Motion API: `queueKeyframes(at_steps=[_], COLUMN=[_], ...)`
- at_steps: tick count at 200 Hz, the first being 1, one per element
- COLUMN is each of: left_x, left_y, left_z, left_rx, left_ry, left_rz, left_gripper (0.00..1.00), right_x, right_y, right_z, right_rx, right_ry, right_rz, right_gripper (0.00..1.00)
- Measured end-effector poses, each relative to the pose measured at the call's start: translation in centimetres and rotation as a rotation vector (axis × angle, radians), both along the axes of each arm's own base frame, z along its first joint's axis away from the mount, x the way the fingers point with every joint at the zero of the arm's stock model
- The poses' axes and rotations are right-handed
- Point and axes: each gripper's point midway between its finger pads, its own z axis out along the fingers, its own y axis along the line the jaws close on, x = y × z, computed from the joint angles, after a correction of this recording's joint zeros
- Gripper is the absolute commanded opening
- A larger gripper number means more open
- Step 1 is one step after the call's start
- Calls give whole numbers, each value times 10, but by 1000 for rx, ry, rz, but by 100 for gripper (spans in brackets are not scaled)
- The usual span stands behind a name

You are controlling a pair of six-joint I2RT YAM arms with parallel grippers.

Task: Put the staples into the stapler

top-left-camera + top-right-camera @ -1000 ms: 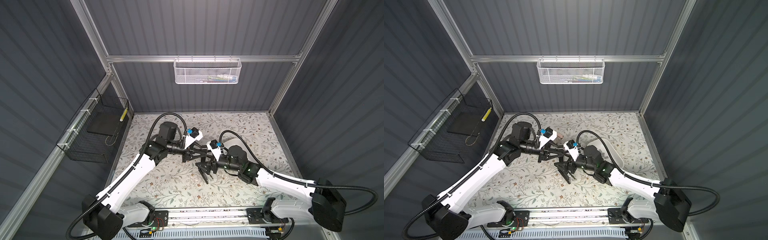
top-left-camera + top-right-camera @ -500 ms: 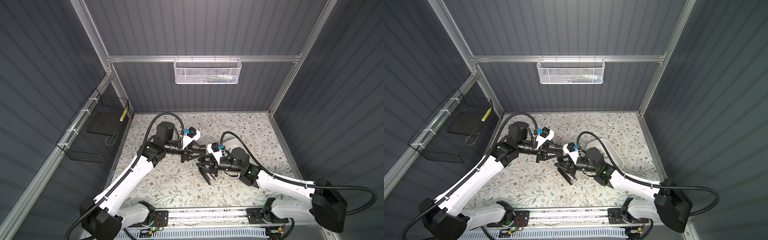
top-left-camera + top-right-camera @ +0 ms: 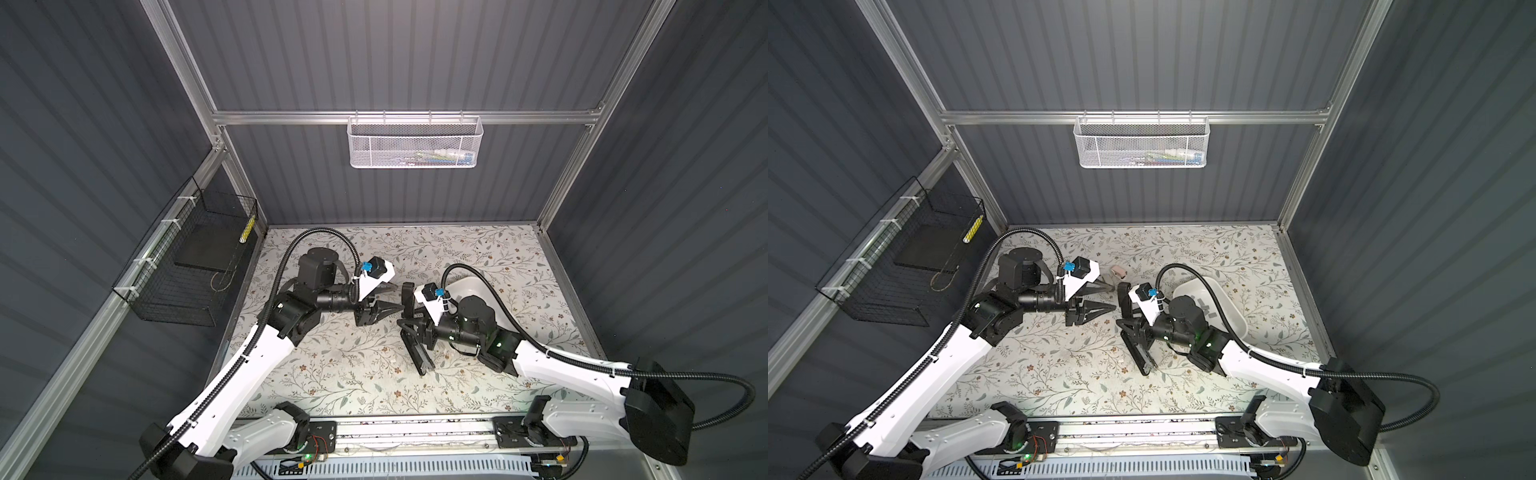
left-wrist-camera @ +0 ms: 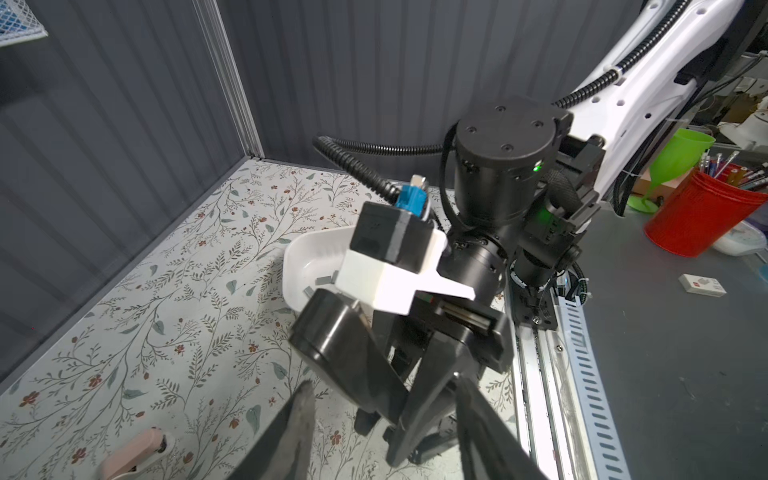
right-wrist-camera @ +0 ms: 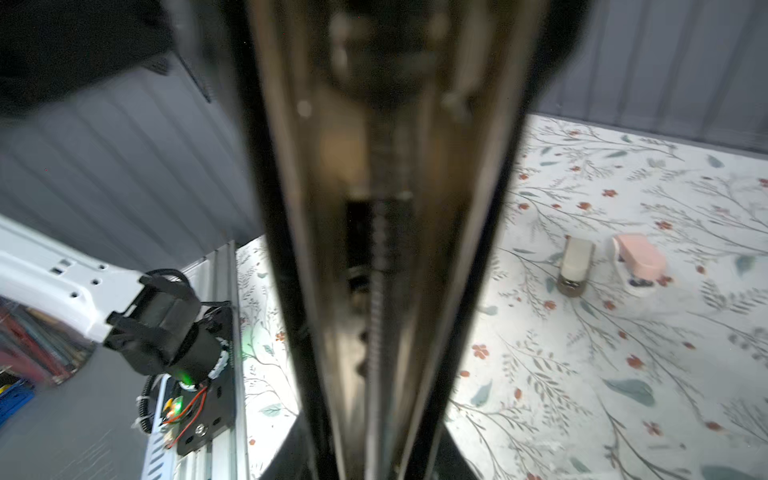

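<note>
The staples are seen as short, flat grey metal strips scattered on the floor of a glossy white plastic tray, right of centre. Their directions are mixed and cannot be read closely. Just left of the tray the black stapler is laid open. Its base is held above the table from far-left to near-right, and its rounded lid is swung up towards the far side. In the right wrist view a bare steel channel with a coiled spring is shown running along it. The stapler is clamped near its hinge by the right gripper. The left gripper, jaws parted and empty, is held just left of the lid. A floral-patterned table cover is spread beneath.
</note>
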Motion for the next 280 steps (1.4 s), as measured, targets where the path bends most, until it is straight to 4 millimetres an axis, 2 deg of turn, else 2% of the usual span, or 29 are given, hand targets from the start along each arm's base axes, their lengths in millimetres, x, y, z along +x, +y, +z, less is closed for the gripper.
queueKeyframes(at_steps=[37,57,78,93,113,144,158,185,208,239,280], left_x=[23,36,61,76,85,93,96,96,97,98,106], left_y=[29,46,72,93,113,131,136,138,140,144,140], left_z=[-2,-6,-11,-15,-13,-9,-16,-42,-43,-43,-59], left_rx=[6,-24,-101,-154,-208,-249,-255,-210,-206,-202,-150], left_ry=[-107,-142,-105,-40,14,52,67,100,98,90,109], left_rz=[256,403,647,822,968,1102,1142,1163,1175,1199,1212], left_gripper=[99,99,99,99,99,99,99,99,99,99,99], right_x=[33,49,62,68,72,78,82,92,98,105,115], right_y=[-30,-34,-38,-44,-52,-60,-62,-53,-48,-51,-52], right_z=[-30,-39,-47,-54,-62,-72,-78,-88,-96,-111,-135], right_rx=[-117,-185,-242,-285,-339,-390,-418,-473,-504,-583,-701], right_ry=[92,136,166,186,200,213,215,229,242,251,280], right_rz=[-265,-355,-440,-494,-545,-606,-628,-634,-646,-686,-711], right_gripper=[0,0,0,0,0,0,0,0,0,0,0])
